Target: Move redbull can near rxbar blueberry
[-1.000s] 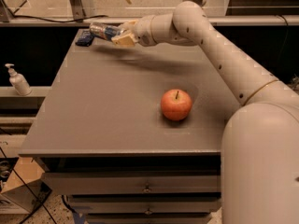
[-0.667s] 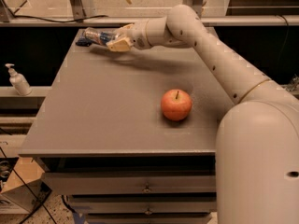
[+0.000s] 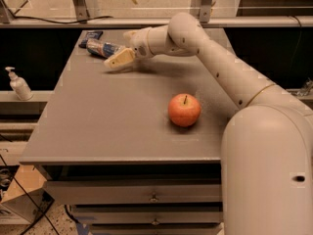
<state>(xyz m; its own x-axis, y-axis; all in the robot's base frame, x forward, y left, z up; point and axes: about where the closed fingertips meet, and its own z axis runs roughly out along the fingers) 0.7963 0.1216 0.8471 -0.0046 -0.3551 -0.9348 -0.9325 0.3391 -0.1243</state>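
A: If the can (image 3: 103,48) only has to end up near the bar (image 3: 91,36), how much is left, do you think?

B: Very little, I judge. The can lies on its side on the surface (image 3: 107,121), just beside the bar, on the side of the bar that faces the apple (image 3: 184,110). A thin strip of surface seems to show between them, though I can't tell for sure whether they touch.

A: And the hand?

B: The hand (image 3: 118,49) is near the bar too, just past the can from it. Its fingers (image 3: 120,59) stand wide apart, both low by the surface, one nearer the front and the other nearer the back. The end of the can farthest from the bar sits at the mouth between them. Nothing is clamped, and the can looks to rest on the surface under its own weight.

A: So the placing is done?

B: By how things lie, yes. The can is as near the bar as it needs to be, while the apple sits well apart from the bar, toward the front edge.

A: What remains, then?

B: Only getting the hand clear, I'd say. A can on its side rolls easily, so a finger brushing it on the way out could nudge it off from the bar or push it into the bar. Lifting straight up beside the bar before swinging the arm (image 3: 220,67) back looks the safe way.
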